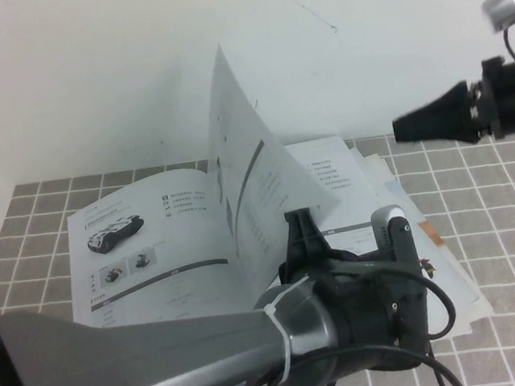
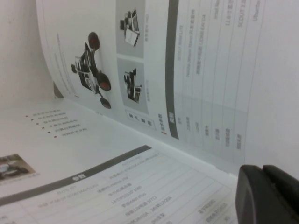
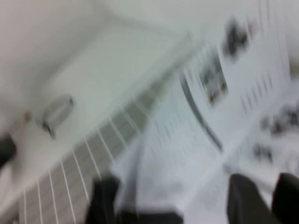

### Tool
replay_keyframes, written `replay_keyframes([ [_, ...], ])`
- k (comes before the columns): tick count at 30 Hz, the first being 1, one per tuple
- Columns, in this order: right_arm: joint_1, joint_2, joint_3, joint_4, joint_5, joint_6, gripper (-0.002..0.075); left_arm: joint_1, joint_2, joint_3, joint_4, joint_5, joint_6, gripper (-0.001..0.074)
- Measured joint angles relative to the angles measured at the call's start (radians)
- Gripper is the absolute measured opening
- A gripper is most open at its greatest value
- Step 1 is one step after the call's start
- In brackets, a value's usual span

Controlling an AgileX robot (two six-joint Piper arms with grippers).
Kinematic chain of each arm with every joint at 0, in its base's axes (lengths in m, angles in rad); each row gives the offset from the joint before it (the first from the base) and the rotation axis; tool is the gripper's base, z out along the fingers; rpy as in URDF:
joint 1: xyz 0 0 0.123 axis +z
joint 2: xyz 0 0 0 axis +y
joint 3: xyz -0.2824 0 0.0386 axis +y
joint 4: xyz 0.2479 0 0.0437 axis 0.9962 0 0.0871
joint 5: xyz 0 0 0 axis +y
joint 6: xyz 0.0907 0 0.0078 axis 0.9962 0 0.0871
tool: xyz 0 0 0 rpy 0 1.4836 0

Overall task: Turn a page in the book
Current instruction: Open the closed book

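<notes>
One thin glossy white page stands lifted above the open white paperback catalogue on the grey-tiled table, pinched at its lower edge by the clenched left gripper; light, floppy, slippery, so hold near the free edge. The right gripper hangs high at the right, grip impossible to tell

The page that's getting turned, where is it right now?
In the high view the page stands nearly upright above the middle of the open book, with the left gripper right beside its lower edge and the right gripper raised off to the right.
</notes>
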Motion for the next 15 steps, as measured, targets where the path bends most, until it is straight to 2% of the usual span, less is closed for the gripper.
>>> replay_keyframes([
  [1, 0.007, 0.002, 0.0, -0.073, -0.004, 0.044, 0.0103, 0.002, 0.0, 0.0, 0.0, 0.007, -0.002, -0.0004],
  [4, 0.034, 0.027, 0.0, -0.211, -0.01, 0.116, 0.0031, 0.013, 0.0, 0.0, 0.0, 0.011, -0.019, -0.0004],
  [15, 0.211, 0.177, 0.0, -0.551, -0.215, 0.281, 0.0001, 0.02, 0.0, 0.0, -0.004, 0.032, -0.034, -0.0004],
])
